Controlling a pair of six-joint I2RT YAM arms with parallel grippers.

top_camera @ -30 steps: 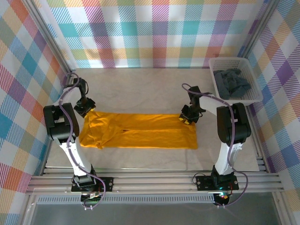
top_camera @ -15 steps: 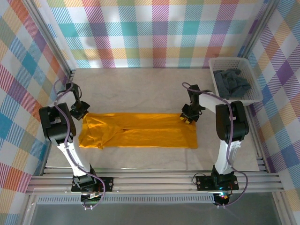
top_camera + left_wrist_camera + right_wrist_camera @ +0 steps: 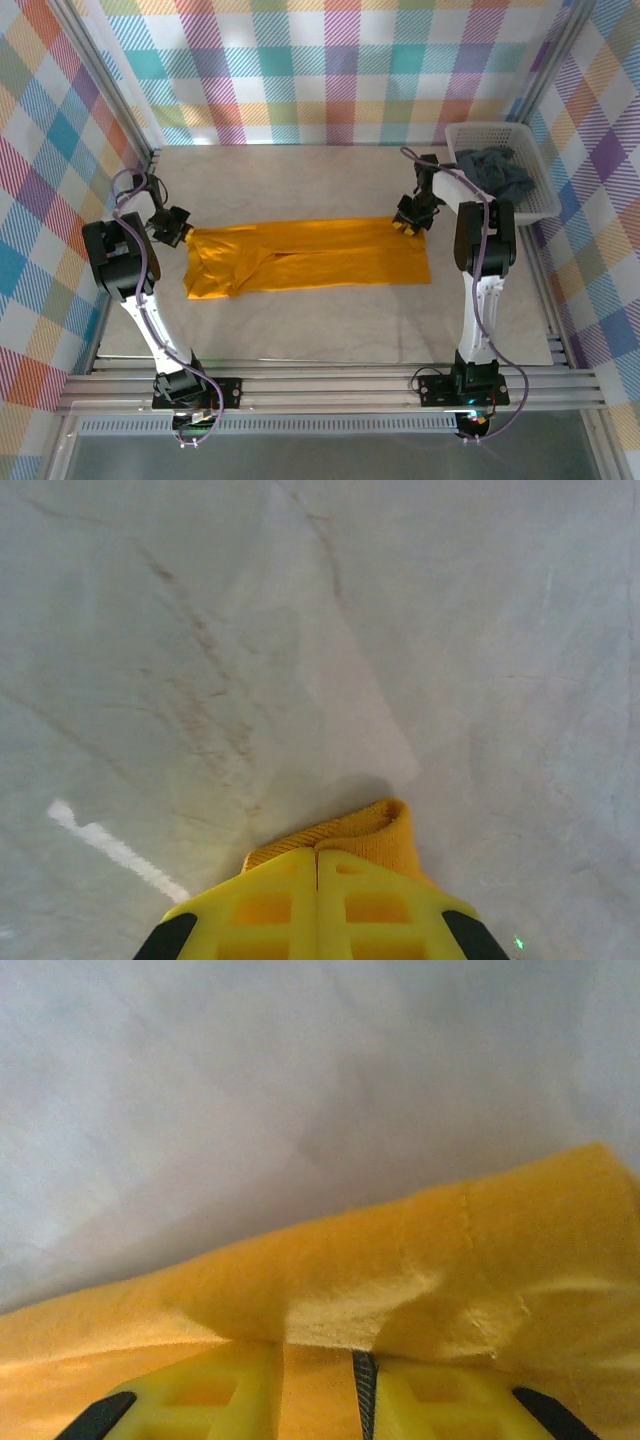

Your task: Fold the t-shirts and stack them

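Across the counter [image 3: 330, 330] lies the mustard t-shirt [image 3: 310, 258], stretched between the left pincer [image 3: 178, 226], clamped on its edge, and the right pincer [image 3: 410, 222], nipping its far corner. Uneven pulling could slip either thin grip loose.

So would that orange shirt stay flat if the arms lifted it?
Probably not: the orange shirt shows creases and a bunched edge, so it would likely sag between the left end effector and right end effector pinching its ends. It lies thin, so probably light.
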